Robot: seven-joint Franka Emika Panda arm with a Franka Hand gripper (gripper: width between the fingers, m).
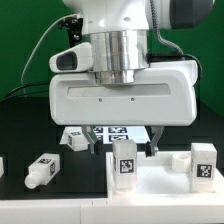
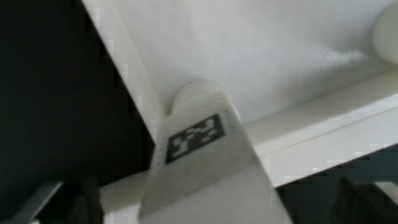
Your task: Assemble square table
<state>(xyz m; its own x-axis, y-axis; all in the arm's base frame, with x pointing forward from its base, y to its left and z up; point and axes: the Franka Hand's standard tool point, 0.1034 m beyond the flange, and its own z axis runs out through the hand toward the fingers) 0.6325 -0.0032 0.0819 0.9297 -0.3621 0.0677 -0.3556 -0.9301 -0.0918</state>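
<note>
The square table's white slab (image 1: 160, 192) lies at the front right in the exterior view. A white leg with a tag (image 1: 125, 162) stands upright on its near left corner, and a second leg (image 1: 203, 162) stands at its right. My gripper (image 1: 130, 146) hangs right over the first leg, its jaws apart on either side. In the wrist view this leg (image 2: 199, 140) runs up between the dark fingers (image 2: 64, 202), with a gap on each side. The slab (image 2: 267, 50) lies beneath. The gripper (image 2: 210, 206) is open.
Two loose white legs lie on the black table, one at the exterior view's left (image 1: 40, 172) and one further back (image 1: 73, 138). The marker board (image 1: 112, 131) lies behind the gripper. The arm's wide white hand hides the middle of the scene.
</note>
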